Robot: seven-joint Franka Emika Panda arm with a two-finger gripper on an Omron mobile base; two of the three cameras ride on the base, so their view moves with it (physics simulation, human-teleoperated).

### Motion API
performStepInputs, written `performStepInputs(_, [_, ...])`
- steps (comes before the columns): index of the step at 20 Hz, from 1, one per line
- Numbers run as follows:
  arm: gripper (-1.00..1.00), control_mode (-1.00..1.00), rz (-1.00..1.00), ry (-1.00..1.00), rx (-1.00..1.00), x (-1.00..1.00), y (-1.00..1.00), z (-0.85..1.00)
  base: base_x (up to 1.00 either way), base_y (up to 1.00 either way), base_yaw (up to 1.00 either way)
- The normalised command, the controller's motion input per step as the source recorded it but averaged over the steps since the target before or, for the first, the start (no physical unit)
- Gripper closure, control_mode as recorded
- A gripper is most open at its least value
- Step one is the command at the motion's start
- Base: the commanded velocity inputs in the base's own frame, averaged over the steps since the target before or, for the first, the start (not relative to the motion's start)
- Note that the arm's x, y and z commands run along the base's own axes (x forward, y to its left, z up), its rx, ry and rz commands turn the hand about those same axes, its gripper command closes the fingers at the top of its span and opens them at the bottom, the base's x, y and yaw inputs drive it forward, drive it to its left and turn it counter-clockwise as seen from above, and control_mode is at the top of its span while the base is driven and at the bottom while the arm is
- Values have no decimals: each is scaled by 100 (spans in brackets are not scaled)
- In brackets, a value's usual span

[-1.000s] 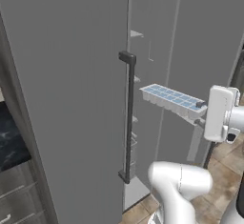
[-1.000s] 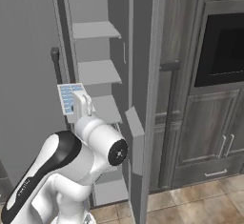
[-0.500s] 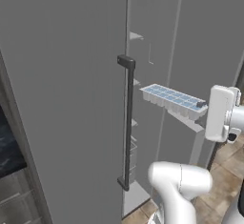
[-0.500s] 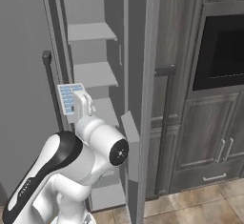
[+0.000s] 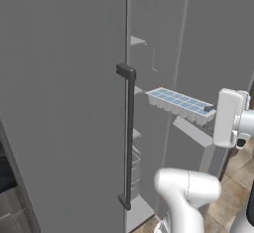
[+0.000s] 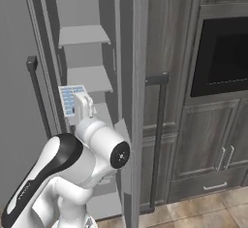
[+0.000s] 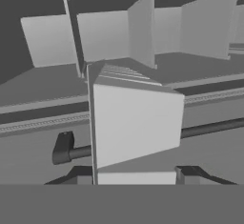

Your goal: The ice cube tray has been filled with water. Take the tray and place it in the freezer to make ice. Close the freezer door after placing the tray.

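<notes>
Currently carrying the ice cube tray (image 5: 179, 105) toward the open freezer (image 6: 85, 81); gripping the tray by its near short end, jaws of the gripper (image 5: 210, 109) closed on the rim; holding it in the air just in front of the compartment opening, beside the closed neighbouring door (image 5: 64, 103) and its dark bar handle (image 5: 128, 138), not yet resting on any shelf.

Advisably keeping the tray level throughout, since the water (image 5: 173, 99) sits open in shallow cells and is likely spilling at any tilt; advancing slowly and straight, long axis pointing into the compartment; aiming for the flat shelf (image 6: 94, 78) at about tray height; clearing the door edge and handle on one side and the centre partition on the other; lowering until the underside is bearing fully on the shelf before releasing; withdrawing along the same line, then swinging the door shut.

Noting materials and shapes: tray appearing as thin rigid white plastic, rectangular, with two rows of square cells showing a pale blue glossy fill; plain white side wall facing the hand camera; shelves pale, smooth, flat-edged slabs; door a matte grey flat panel; handle a dark slim vertical bar on short brackets; cabinets (image 6: 218, 144) beyond showing dark wood grain.
</notes>
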Motion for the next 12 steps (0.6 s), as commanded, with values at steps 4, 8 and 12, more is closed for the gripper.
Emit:
performStepInputs(4, [100, 100, 0, 0, 0, 0, 0, 0, 48, -14, 0])
performStepInputs(8, [100, 100, 0, 0, 0, 0, 0, 0, 52, 0, 0])
performStepInputs(12, [100, 100, 0, 0, 0, 0, 0, 0, 46, 0, -1])
